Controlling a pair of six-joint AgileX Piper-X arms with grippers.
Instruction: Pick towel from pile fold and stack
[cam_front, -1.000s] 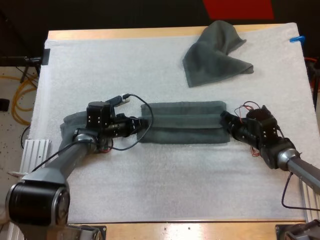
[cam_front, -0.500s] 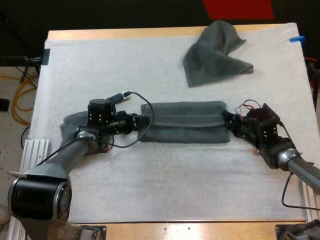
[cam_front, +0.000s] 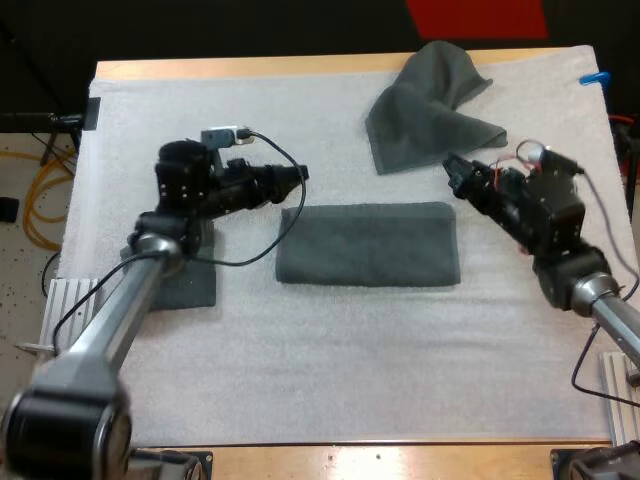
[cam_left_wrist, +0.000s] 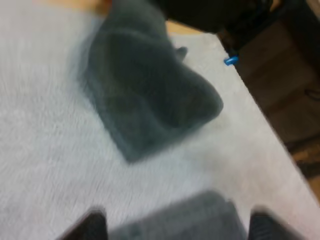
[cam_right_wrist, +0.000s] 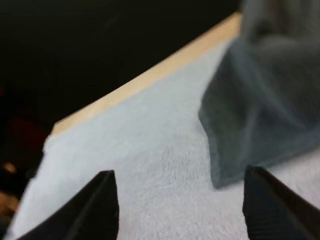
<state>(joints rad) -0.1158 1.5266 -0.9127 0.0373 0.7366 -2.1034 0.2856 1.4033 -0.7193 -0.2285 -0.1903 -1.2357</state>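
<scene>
Grey-green folded towel (cam_front: 368, 243): it lies flat on the white mat (cam_front: 330, 360) as a long, neat rectangle, and neither of my arms touches it.
Left end effector (cam_front: 299, 177): it hangs raised just past the folded towel's far left corner. It is released. In the left wrist view my fingers (cam_left_wrist: 91, 227) stand apart and clear of the cloth, over the folded towel's (cam_left_wrist: 172, 220) edge.
Right end effector (cam_front: 452, 171): it hangs raised past the folded towel's far right corner. It is released, with my fingers (cam_right_wrist: 97, 205) spread wide and nothing between them.
Crumpled towel (cam_front: 430, 105): it sits well beyond the folded towel, toward its right end and close to the table's (cam_front: 250, 66) far edge. It is heaped up, with one corner trailing out. My right wrist view looks onto its (cam_right_wrist: 265, 105) near edge.
Other folded cloth (cam_front: 188, 283): it lies to the left of the folded towel and apart from it, partly under my left arm. I cannot tell how many layers it has.
</scene>
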